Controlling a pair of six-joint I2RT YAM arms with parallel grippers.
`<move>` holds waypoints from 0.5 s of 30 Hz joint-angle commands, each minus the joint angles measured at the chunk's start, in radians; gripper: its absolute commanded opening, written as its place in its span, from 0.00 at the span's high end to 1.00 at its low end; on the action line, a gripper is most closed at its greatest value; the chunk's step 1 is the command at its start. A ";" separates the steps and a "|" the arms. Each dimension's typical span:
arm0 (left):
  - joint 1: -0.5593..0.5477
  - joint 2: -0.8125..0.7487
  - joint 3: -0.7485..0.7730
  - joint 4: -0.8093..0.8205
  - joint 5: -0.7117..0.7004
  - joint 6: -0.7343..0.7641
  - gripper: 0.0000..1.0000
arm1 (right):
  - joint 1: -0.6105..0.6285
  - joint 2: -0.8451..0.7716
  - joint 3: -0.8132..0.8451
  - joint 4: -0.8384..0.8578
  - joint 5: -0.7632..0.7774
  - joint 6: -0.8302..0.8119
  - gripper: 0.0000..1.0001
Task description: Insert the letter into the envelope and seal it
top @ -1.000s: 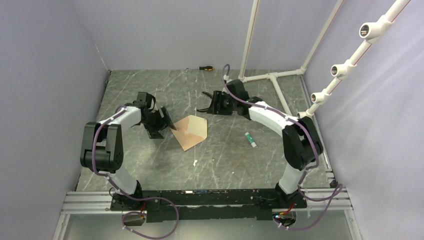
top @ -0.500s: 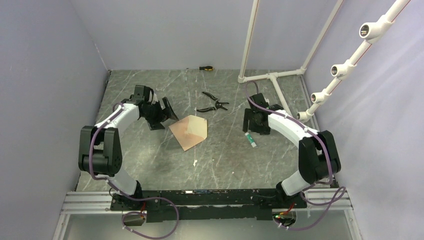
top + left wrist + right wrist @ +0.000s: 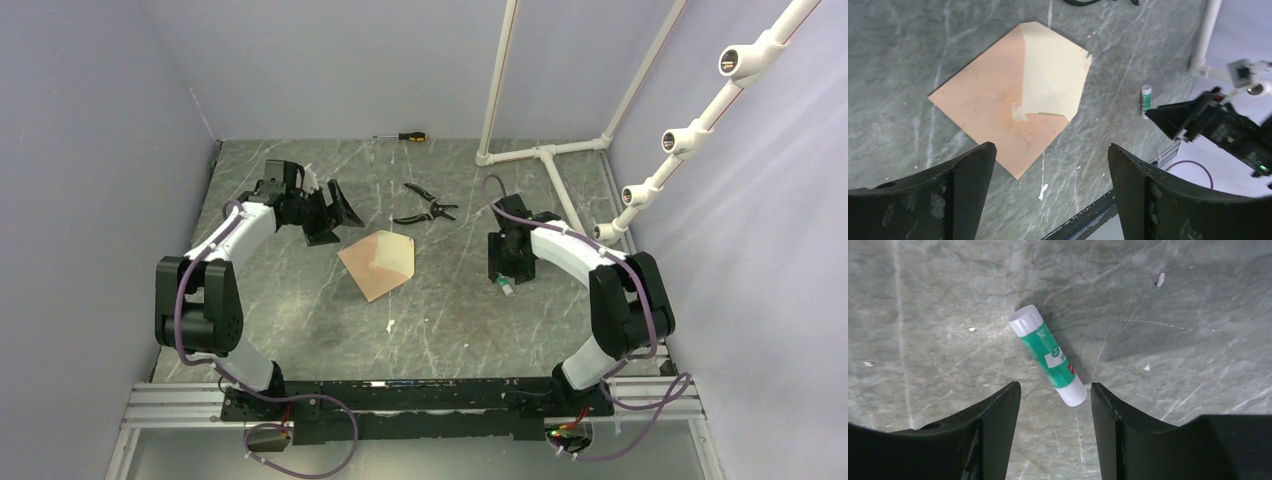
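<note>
Seeing grey marbled tabletop [image 3: 300, 320], my right claw [image 3: 1055, 387] spread empty over a green glue stick [image 3: 1047, 355], flat brown paper envelope [image 3: 378, 262] mid-table, cream pointed flap showing, left claw [image 3: 335, 205] wide, empty, nearby, lilac walls [image 3: 350, 70] beyond.

A: Table [image 3: 1173, 315] finish?
B: Grey, marble-veined, smooth, mostly matt with a faint sheen.
A: Envelope [image 3: 988, 110]?
B: Kraft-brown paper, matt, lightly scuffed. The flap [image 3: 1053, 70] shows paler cream paper inside.
A: Glue stick [image 3: 1048, 356]?
B: Smooth plastic, white ends, glossy green label.
A: Right fingers [image 3: 993, 440]?
B: Black plastic, matt, edges worn dusty grey.
A: Pipe [image 3: 497, 90]?
B: White plastic, smooth, semi-gloss.
</note>
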 commanded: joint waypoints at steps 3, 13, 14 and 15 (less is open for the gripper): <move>-0.003 -0.036 0.048 0.066 0.124 -0.010 0.13 | -0.002 0.047 -0.026 0.034 -0.012 0.001 0.50; -0.021 0.010 0.045 0.145 0.238 -0.111 0.12 | 0.080 0.026 -0.082 0.242 -0.017 -0.073 0.77; -0.027 0.017 0.050 0.145 0.241 -0.117 0.12 | 0.080 0.035 -0.080 0.249 -0.019 -0.076 0.82; -0.035 0.024 0.055 0.143 0.242 -0.122 0.12 | 0.081 0.040 -0.074 0.252 -0.026 -0.082 0.87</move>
